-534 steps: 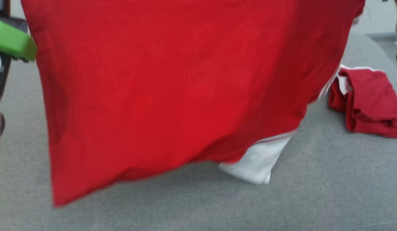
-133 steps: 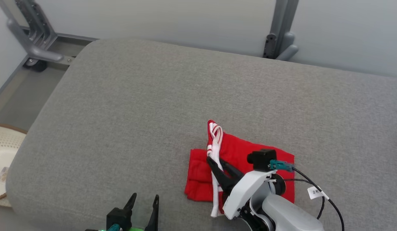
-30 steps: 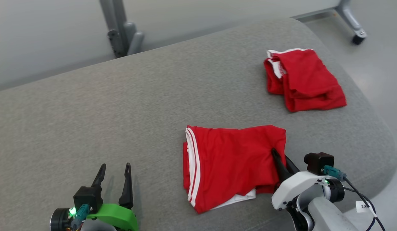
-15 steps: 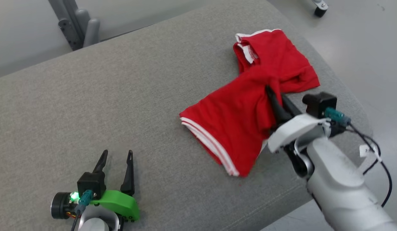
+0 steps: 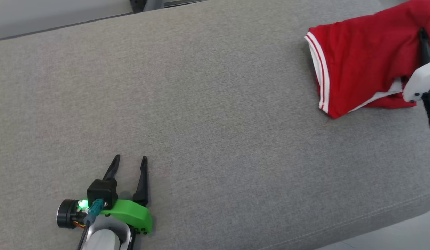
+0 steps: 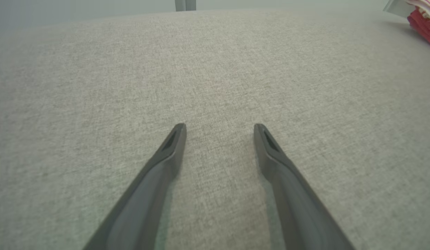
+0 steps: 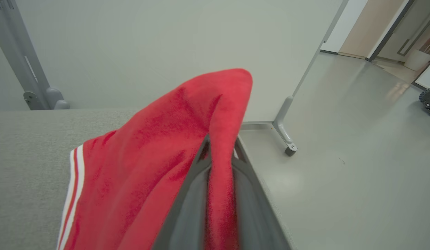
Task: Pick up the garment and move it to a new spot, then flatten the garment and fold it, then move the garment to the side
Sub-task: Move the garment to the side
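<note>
The garment (image 5: 360,62) is red with white stripes along one hem, folded and lying at the upper right of the grey cushion (image 5: 215,104). My right gripper (image 5: 423,34) is shut on its right side. In the right wrist view a raised red fold of the garment (image 7: 159,156) is pinched between the two fingers of the right gripper (image 7: 221,142). My left gripper (image 5: 130,158) rests open and empty at the lower left, far from the cloth. The left wrist view has the left gripper (image 6: 220,126) spread over bare cushion, with red cloth (image 6: 423,21) in the top right corner.
The cushion's right end lies just past the garment, with grey floor (image 7: 340,156) beyond it. A metal frame leg with a caster (image 7: 286,139) stands on that floor. A pale wall panel (image 7: 148,41) and a grey post (image 7: 27,69) back the cushion.
The head camera has swung, so the whole picture has shifted. My right gripper stays shut on the garment, which has dropped from lifted to lying on the cushion. The left gripper has moved down and opened.
</note>
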Controlling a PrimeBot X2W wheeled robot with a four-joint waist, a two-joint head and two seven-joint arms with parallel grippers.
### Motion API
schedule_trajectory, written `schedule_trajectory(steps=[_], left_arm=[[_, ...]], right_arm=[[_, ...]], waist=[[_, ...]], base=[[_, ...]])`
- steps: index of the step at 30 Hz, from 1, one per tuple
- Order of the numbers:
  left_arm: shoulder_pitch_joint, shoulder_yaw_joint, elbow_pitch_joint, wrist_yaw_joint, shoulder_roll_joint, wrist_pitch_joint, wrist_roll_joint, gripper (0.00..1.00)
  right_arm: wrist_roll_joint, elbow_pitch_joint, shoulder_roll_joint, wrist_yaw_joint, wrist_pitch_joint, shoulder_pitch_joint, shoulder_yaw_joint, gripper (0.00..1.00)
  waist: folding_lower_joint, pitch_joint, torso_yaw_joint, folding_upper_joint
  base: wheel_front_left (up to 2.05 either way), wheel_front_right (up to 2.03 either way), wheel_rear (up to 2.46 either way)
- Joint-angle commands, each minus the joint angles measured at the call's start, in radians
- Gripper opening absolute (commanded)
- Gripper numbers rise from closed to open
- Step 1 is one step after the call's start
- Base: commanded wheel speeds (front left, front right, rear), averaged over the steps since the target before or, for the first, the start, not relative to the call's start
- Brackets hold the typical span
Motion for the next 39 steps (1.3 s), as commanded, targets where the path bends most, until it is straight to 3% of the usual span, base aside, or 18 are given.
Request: schedule_trajectory(steps=[1, 3, 6, 11, 17, 23, 39], left_arm=[[-0.018, 0.007, -0.001, 0.0, 0.005, 0.0, 0.01, 1.0], [-0.022, 0.011, -0.001, -0.004, 0.005, 0.0, 0.016, 1.0], [-0.023, 0.019, 0.0, -0.003, 0.005, 0.001, 0.021, 1.0], [-0.004, 0.031, -0.005, 0.006, 0.005, 0.001, 0.009, 1.0], [0.023, 0.034, -0.014, 0.021, 0.005, 0.001, -0.018, 1.0], [0.053, 0.034, -0.017, 0.034, 0.005, 0.001, -0.043, 1.0], [0.131, 0.081, -0.048, 0.038, 0.005, 0.001, -0.089, 1.0]], right_arm=[[-0.051, 0.036, -0.017, -0.001, -0.006, -0.029, -0.024, 1.0], [-0.103, 0.08, -0.034, -0.001, -0.018, -0.048, -0.086, 1.0], [-0.169, 0.082, -0.006, -0.001, -0.029, -0.05, -0.179, 1.0], [-0.245, -0.085, 0.096, -0.002, -0.029, 0.052, -0.239, 1.0], [-0.202, -0.268, 0.224, -0.001, -0.029, 0.244, -0.189, 1.0], [-0.133, -0.345, 0.288, -0.001, -0.03, 0.445, -0.125, 1.0], [-0.098, -0.434, 0.351, -0.001, -0.03, 0.639, -0.113, 1.0]], waist=[[0.0, 0.05, 0.076, -0.0001], [0.0, 0.057, 0.089, -0.0001], [0.0, 0.057, 0.103, -0.0001], [0.0, 0.024, 0.111, -0.0001], [0.0, -0.039, 0.131, -0.0001], [0.0, -0.092, 0.168, -0.0001], [0.0, -0.203, 0.239, -0.0001]], base=[[0.0, 0.0, 0.0], [0.0, 0.0, 0.0], [0.0, 0.0, 0.0], [0.0, 0.0, 0.0], [0.0, 0.0, 0.0], [0.0, 0.0, 0.0], [0.0, 0.0, 0.0]])
